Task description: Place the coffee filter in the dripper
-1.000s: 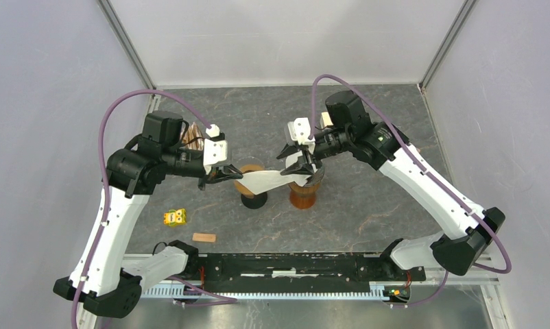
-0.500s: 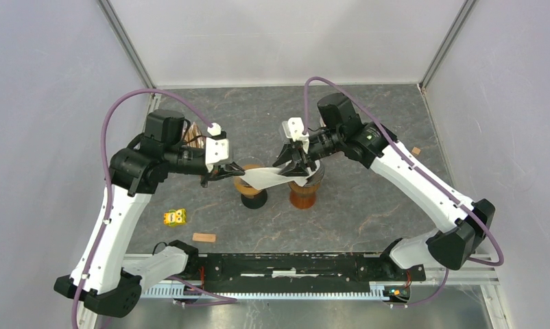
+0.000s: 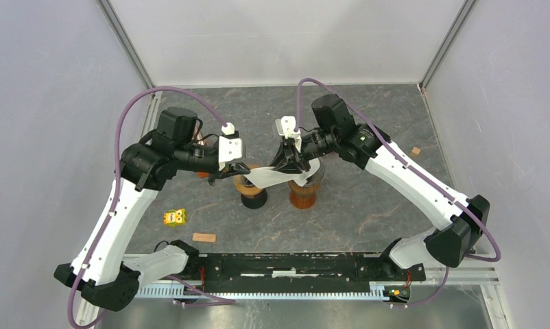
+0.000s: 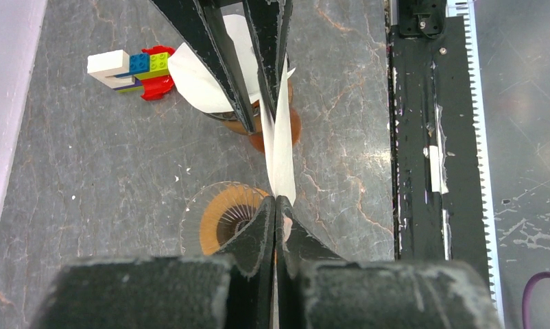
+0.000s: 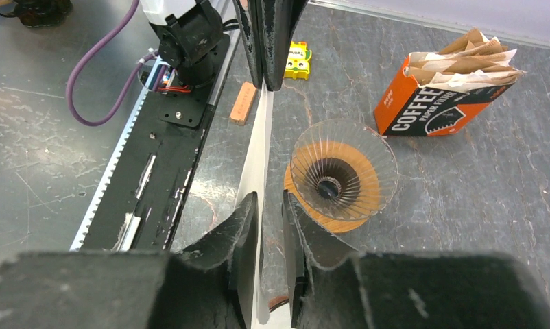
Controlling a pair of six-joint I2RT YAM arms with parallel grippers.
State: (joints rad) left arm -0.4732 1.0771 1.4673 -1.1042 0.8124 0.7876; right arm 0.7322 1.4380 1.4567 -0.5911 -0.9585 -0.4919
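A white coffee filter (image 3: 269, 177) is stretched flat between my two grippers, high above the table. My left gripper (image 3: 239, 168) is shut on its left end; in the left wrist view (image 4: 276, 205) the paper (image 4: 280, 154) runs out from the pinched tips. My right gripper (image 3: 291, 164) stands around the right end with its jaws a little apart; in the right wrist view (image 5: 271, 205) the filter (image 5: 257, 147) lies along the left finger. The dripper (image 3: 252, 185), a clear ribbed cone on an orange base, stands under the filter (image 5: 342, 175) (image 4: 221, 219).
An amber glass vessel (image 3: 304, 195) stands right of the dripper, under my right gripper. An orange coffee filter box (image 5: 437, 103) stands behind my left arm. A yellow toy (image 3: 175, 217) and an orange block (image 3: 204, 237) lie front left. A toy of coloured bricks (image 4: 132, 68) lies beyond.
My right gripper has moved left and narrowed its jaws around the filter's right end. My left arm has shifted right and back, still holding the filter.
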